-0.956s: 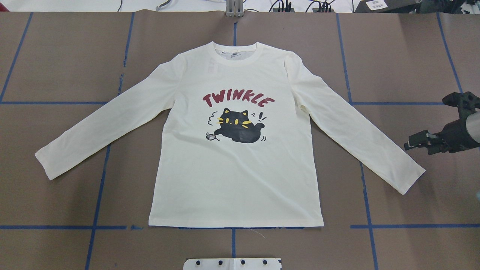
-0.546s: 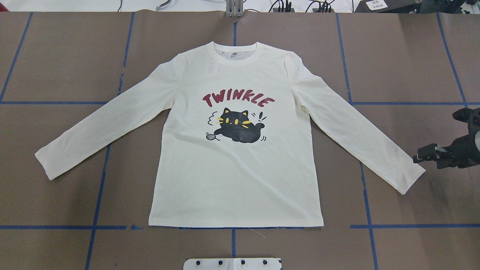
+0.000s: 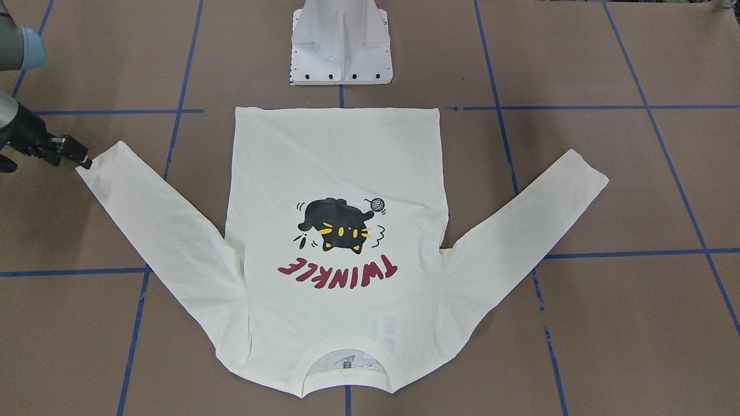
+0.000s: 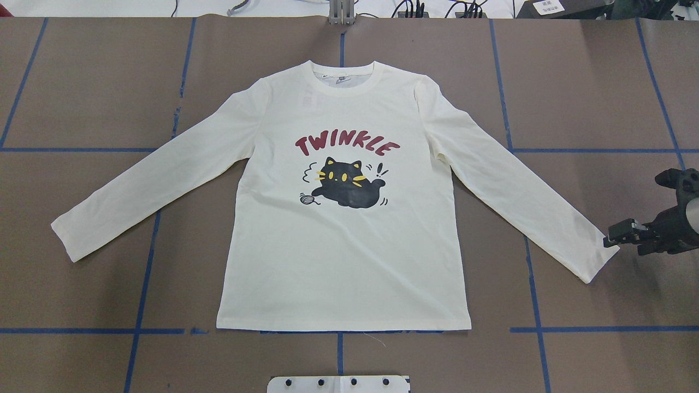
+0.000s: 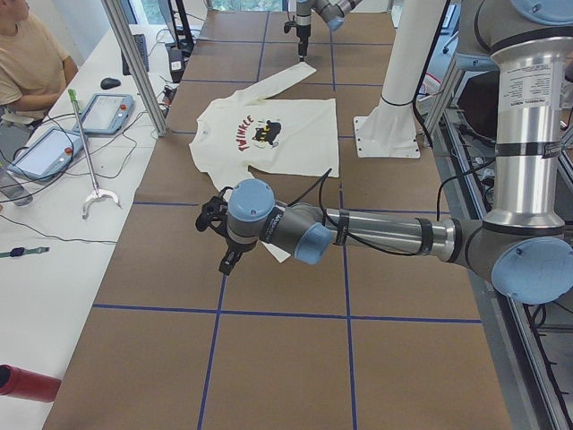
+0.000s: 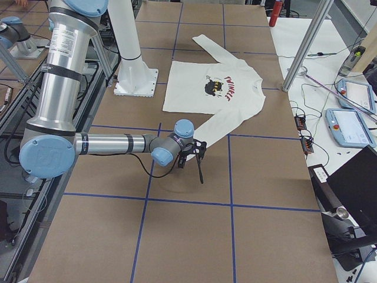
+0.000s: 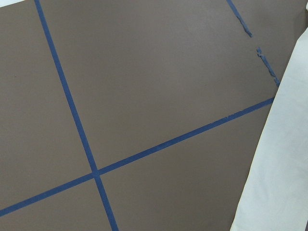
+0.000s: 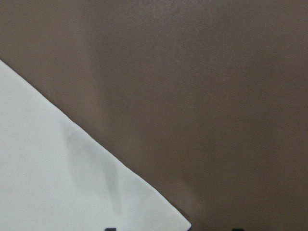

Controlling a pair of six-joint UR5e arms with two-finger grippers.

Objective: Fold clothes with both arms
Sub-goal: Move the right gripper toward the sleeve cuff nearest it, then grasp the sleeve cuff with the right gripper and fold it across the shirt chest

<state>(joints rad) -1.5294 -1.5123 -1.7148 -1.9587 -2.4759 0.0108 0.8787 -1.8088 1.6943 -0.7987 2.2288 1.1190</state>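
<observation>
- Front-facing view: the shirt (image 3: 335, 167) lies flat and print up at the middle of the table (image 3: 607, 346). Its hem is toward the base (image 3: 341, 52) at the robot's edge and its collar toward the operators' edge, with both sleeves spread outward. The right gripper (image 3: 81, 160) sits at the tip of the cuff on the robot's right. Whether it touches the cuff cannot be told here.
- Overhead view: the shirt (image 4: 338, 262) is centred. The right gripper (image 4: 612, 240) is at the corner of that same cuff, near the table's right edge.
- Left side view: the left gripper (image 5: 224, 255) hangs over bare table just off the near cuff, which the arm partly hides. Its jaw spacing cannot be told. The right gripper (image 5: 304, 40) points down at the far cuff. A person (image 5: 31, 63) sits at the side bench, and a pole (image 5: 82, 143) lies there.
- Right side view: the right gripper (image 6: 200, 171) points down beside the near cuff, with the shirt (image 6: 206, 88) beyond it.
- Left wrist view: brown table crossed by blue tape (image 7: 72, 106), with a sleeve (image 7: 284, 159) edge along the right side.
- Right wrist view: the cuff (image 8: 57, 173) corner lies flat on the table. Two dark fingertips (image 8: 111, 229) show at the lower edge, well apart, with the corner between them. The jaws are spread and hold nothing.
</observation>
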